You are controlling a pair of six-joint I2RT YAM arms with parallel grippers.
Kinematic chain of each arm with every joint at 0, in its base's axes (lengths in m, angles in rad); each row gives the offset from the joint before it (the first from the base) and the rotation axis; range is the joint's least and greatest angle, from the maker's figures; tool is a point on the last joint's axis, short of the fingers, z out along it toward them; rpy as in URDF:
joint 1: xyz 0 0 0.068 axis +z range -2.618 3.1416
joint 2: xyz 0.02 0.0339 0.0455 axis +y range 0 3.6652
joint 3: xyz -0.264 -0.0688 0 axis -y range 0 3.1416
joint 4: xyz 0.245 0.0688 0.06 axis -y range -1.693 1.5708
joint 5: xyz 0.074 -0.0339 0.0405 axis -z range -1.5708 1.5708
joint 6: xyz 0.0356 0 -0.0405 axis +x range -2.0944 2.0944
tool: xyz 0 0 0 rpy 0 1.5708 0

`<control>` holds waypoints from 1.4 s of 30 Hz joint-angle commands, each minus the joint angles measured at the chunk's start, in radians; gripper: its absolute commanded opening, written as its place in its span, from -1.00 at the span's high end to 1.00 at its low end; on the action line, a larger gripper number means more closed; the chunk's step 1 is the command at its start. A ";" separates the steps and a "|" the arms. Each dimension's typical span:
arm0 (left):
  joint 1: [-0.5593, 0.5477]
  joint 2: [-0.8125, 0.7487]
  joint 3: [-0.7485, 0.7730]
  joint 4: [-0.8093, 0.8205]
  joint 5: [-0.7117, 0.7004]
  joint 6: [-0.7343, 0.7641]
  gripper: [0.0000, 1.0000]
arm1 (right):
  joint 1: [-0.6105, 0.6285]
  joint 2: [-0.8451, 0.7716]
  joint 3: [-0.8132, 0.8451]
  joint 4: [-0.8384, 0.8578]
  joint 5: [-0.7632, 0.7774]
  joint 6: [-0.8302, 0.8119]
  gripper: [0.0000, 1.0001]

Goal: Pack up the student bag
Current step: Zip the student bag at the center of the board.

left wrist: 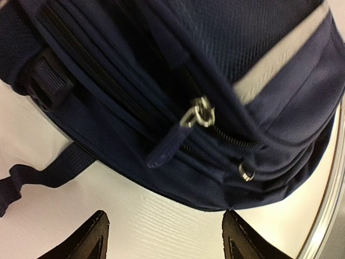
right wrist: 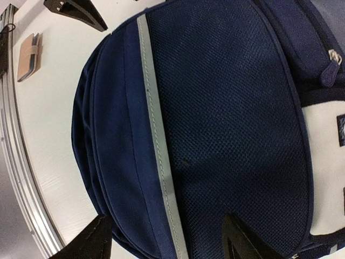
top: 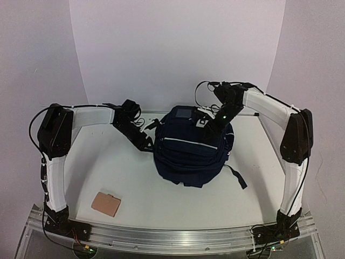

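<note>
The student bag point(top: 191, 151), a dark navy backpack, lies in the middle of the table with its white patch point(top: 184, 113) at the far end. My left gripper point(top: 144, 141) sits low at the bag's left side. Its jaws stand open with only bare table between them, just short of the zippered edge point(left wrist: 197, 116). My right gripper point(top: 213, 125) hovers over the bag's top right, open, its fingers point(right wrist: 94, 240) spread above the mesh front and pale stripe point(right wrist: 159, 151). Nothing is held by either.
A small tan wallet point(top: 106, 204) lies near the table's front left. Loose bag straps trail on the table to the right point(top: 237, 178) and beside my left gripper point(left wrist: 48, 172). A metal rail point(top: 172, 234) runs along the near edge.
</note>
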 commanded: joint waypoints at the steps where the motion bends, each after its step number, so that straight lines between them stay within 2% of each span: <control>1: 0.001 -0.017 0.052 -0.019 0.022 0.137 -0.42 | -0.071 -0.033 -0.031 -0.066 -0.042 0.035 -0.38; 12: -0.003 -0.017 0.090 0.033 0.031 0.171 -0.38 | -0.218 -0.121 -0.209 -0.082 -0.214 0.167 -0.38; 20: -0.019 0.062 0.191 0.018 0.032 0.185 -0.38 | -0.246 -0.133 -0.319 -0.082 -0.285 0.184 -0.41; 24: -0.035 0.111 0.247 -0.017 0.043 0.198 -0.29 | -0.247 -0.112 -0.349 -0.083 -0.361 0.176 -0.41; 31: -0.051 0.123 0.235 -0.054 0.067 0.212 -0.18 | -0.246 -0.075 -0.391 -0.077 -0.409 0.161 -0.38; 36: -0.052 0.119 0.210 -0.071 0.064 0.217 0.06 | -0.248 -0.060 -0.430 -0.066 -0.431 0.158 -0.35; 42: -0.058 0.078 0.174 -0.074 0.070 0.190 0.56 | -0.247 -0.043 -0.445 -0.012 -0.451 0.201 -0.30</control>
